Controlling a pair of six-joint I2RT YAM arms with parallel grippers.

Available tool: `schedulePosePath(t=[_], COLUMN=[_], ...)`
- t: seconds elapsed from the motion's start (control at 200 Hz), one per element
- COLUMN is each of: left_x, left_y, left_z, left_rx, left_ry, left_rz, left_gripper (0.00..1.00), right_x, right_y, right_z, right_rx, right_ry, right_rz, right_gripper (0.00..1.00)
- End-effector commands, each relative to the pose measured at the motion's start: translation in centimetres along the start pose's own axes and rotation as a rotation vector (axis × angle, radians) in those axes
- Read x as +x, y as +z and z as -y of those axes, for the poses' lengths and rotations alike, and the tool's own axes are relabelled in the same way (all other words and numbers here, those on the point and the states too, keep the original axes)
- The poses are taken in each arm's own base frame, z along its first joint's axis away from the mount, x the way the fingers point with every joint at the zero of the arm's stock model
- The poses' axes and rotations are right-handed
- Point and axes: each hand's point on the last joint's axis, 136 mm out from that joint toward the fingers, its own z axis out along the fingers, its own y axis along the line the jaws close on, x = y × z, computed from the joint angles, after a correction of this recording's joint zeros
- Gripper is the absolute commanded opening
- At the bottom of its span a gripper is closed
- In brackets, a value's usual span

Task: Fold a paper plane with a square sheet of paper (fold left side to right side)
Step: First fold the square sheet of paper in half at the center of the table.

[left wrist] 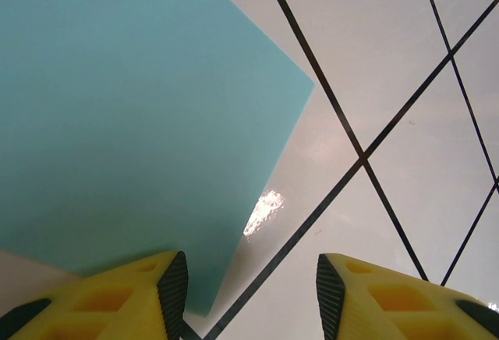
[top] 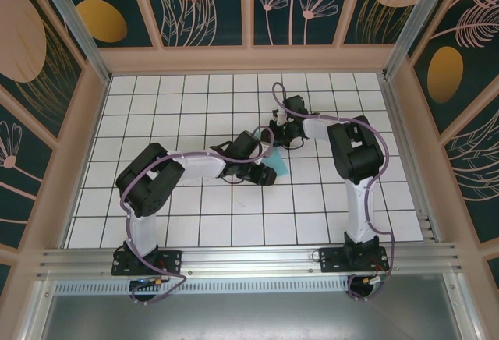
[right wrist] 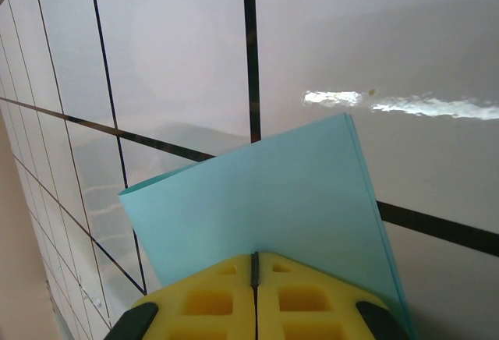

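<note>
white grid table (top: 195,223), seemingly floral-printed walls (top: 204,5)

No text, label, brand, number or sign could be read, neither on the thin light turquoise paper sheet (left wrist: 117,122) nor on the white gridded counter (top: 195,223).

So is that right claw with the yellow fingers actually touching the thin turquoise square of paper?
Touching. The right wrist view shows the right gripper shut, with the thin turquoise paper sheet rising straight from its fingertips.
</note>
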Motion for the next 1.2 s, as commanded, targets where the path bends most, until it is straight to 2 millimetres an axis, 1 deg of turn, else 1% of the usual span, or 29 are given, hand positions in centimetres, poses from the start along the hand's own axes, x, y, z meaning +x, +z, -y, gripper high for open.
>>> schedulePosePath(t=[0.0,0.19,0.29,0.3,0.32,0.415,0.495,0.545,0.606,0.661,0.681,0.691,0.711,0.786,0.861,0.931,0.956,0.971,1.011,1.036,1.046,1.066,1.196], left_x=[3.5,4.7,4.4,5.2,5.5,5.2,4.5,3.5,2.4,1.1,0.9,0.3,-0.2,-1.6,-2.7,-3.6,-3.3,-4.3,-4.7,-5.1,-5.0,-5.1,-5.9], left_y=[0.0,0.1,-0.1,0.0,0.0,-0.4,-1.0,-1.7,-3.0,-4.5,-4.8,-5.6,-6.4,-8.6,-9.8,-9.7,-9.1,-9.3,-8.6,-8.6,-7.9,-7.4,-6.1], left_z=[1.0,1.1,1.4,1.0,0.9,1.3,2.0,2.7,3.3,3.5,3.2,3.5,3.4,2.4,1.4,1.3,1.1,1.7,1.9,2.2,1.8,1.7,2.0], left_rx=[0.024,0.038,0.050,0.043,0.043,0.059,0.065,0.079,0.093,0.103,0.101,0.108,0.111,0.117,0.100,0.111,0.116,0.131,0.153,0.166,0.163,0.168,0.212], left_ry=[-0.035,-0.053,-0.055,-0.063,-0.067,-0.062,-0.049,-0.034,-0.021,-0.020,-0.026,-0.022,-0.024,-0.052,-0.067,-0.057,-0.061,-0.049,-0.048,-0.045,-0.054,-0.059,-0.055], left_rz=[-0.099,-0.107,-0.093,-0.107,-0.112,-0.100,-0.077,-0.050,-0.013,0.031,0.041,0.064,0.087,0.154,0.194,0.194,0.175,0.187,0.175,0.180,0.165,0.159,0.145], left_gripper=[0.50,0.50,0.50,0.50,0.51,0.51,0.53,0.54,0.56,0.57,0.57,0.58,0.58,0.60,0.61,0.61,0.61,0.60,0.59,0.58,0.58,0.57,0.56], right_x=[1.7,1.6,1.6,1.6,1.6,1.7,1.6,1.4,1.2,0.9,0.7,0.6,0.5,-0.2,-0.6,-0.7,-0.7,-0.7,-0.5,-0.4,-0.4,-0.3,-0.1], right_y=[1.1,1.0,1.0,1.0,1.1,1.0,1.0,0.8,0.4,-0.2,-0.5,-0.6,-1.0,-2.1,-2.7,-2.8,-2.7,-2.7,-2.4,-2.2,-2.1,-2.0,-1.8], right_z=[4.1,4.1,4.1,4.0,4.0,3.9,3.5,2.9,1.8,0.5,0.1,-0.2,-0.7,-2.2,-2.9,-3.1,-3.0,-2.9,-2.6,-2.4,-2.4,-2.2,-2.0], right_rx=[0.139,0.139,0.138,0.136,0.136,0.131,0.116,0.092,0.053,0.020,0.010,0.004,-0.007,-0.033,-0.036,-0.037,-0.036,-0.036,-0.030,-0.028,-0.028,-0.027,-0.024], right_ry=[0.073,0.074,0.076,0.075,0.074,0.074,0.071,0.069,0.061,0.052,0.048,0.046,0.040,0.016,0.004,-0.001,0.003,0.005,0.014,0.015,0.017,0.021,0.022], right_rz=[-0.032,-0.031,-0.031,-0.030,-0.032,-0.033,-0.032,-0.024,-0.014,0.005,0.012,0.016,0.024,0.053,0.068,0.069,0.068,0.067,0.060,0.057,0.055,0.053,0.050], right_gripper=[0.08,0.08,0.08,0.08,0.08,0.08,0.08,0.08,0.09,0.09,0.09,0.09,0.09,0.10,0.10,0.10,0.10,0.10,0.10,0.10,0.10,0.10,0.10])
